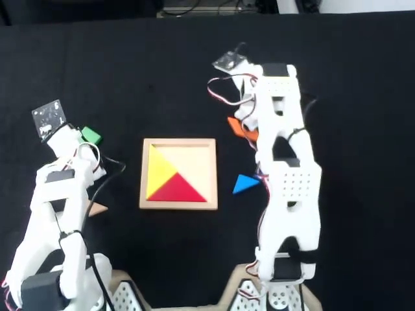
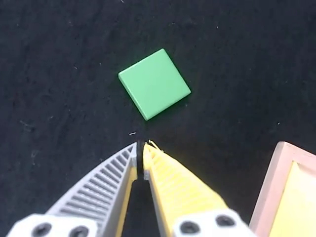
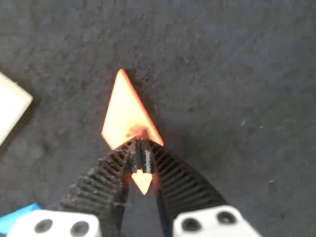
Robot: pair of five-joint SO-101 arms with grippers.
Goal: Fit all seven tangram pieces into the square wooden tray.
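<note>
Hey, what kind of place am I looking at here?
Likely a robotics lab bench or hobby workstation: two white arms sit side by side at a black cloth-covered table, with a wooden tray holding tangram pieces between them.

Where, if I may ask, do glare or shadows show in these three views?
High view: the white arms blaze against the black cloth. Right wrist view: glare pales the orange pointed tangram piece, lying beneath the right gripper, and whitens the corner of the square wooden tray. Left wrist view: the green square piece is evenly lit, without glare or marked shadow.
</note>
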